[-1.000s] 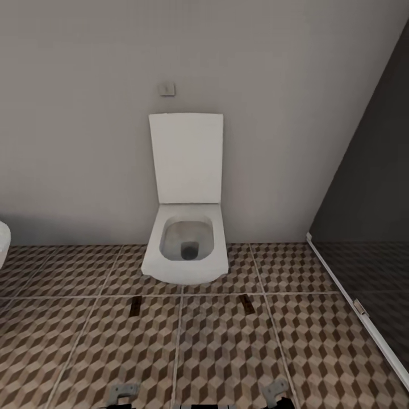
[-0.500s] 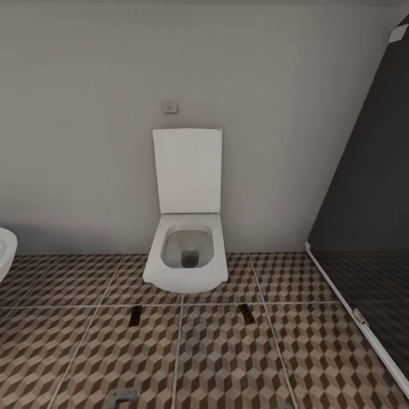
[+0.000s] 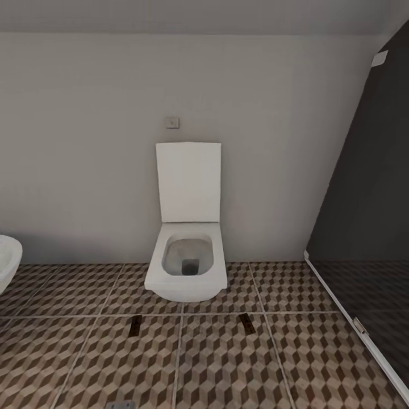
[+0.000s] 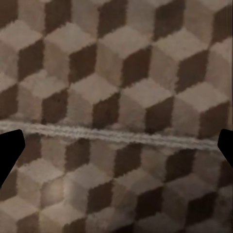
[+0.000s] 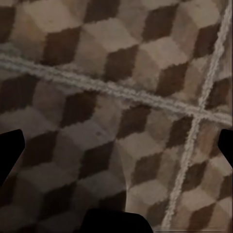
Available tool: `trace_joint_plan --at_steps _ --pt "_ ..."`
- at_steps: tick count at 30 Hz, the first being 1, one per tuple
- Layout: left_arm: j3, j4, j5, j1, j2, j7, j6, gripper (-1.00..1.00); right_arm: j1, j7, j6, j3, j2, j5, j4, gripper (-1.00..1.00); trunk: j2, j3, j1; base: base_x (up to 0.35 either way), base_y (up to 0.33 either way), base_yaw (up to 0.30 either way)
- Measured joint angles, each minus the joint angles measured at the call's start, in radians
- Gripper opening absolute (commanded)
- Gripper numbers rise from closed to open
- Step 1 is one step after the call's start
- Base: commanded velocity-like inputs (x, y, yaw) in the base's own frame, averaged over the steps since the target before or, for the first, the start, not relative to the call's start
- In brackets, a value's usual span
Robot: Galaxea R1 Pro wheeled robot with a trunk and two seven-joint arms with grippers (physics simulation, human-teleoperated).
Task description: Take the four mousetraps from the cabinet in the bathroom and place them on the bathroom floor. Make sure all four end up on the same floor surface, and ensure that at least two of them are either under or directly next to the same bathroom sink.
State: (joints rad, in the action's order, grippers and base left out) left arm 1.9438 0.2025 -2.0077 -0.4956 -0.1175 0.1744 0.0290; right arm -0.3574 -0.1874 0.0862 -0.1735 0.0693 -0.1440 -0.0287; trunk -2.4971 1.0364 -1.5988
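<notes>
Mousetraps, two [image 3: 135, 325] [image 3: 246, 322], lie on the bathroom floor [image 3: 227, 363] near the toilet [image 3: 187, 267]; our fingers apart and empty, we judge fetching more comes next.

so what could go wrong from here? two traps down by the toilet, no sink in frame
1. Both mousetraps, one and the other, lie on the bathroom floor in front of the toilet. The task wants two beside a sink, so they may not count.
2. They are small and dark against the cube-pattern tiles, so the base could roll over one.
3. The glass partition stands close on the right, so a turn might clip its frame.
</notes>
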Motion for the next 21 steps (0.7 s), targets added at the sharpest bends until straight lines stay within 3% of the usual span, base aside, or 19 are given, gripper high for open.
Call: trace_joint_plan --at_steps 10,21 --pt "0.001 0.008 0.000 0.026 0.000 0.000 0.000 1.00 0.011 0.000 0.000 0.000 -0.019 0.002 -0.002 1.00 0.070 -0.031 0.038 0.000 0.000 0.000" --pt "0.001 0.009 0.000 0.043 0.001 0.000 0.000 1.00 0.012 0.000 0.000 0.000 -0.021 0.000 -0.002 1.00 0.147 -0.066 0.080 0.000 0.000 0.000"
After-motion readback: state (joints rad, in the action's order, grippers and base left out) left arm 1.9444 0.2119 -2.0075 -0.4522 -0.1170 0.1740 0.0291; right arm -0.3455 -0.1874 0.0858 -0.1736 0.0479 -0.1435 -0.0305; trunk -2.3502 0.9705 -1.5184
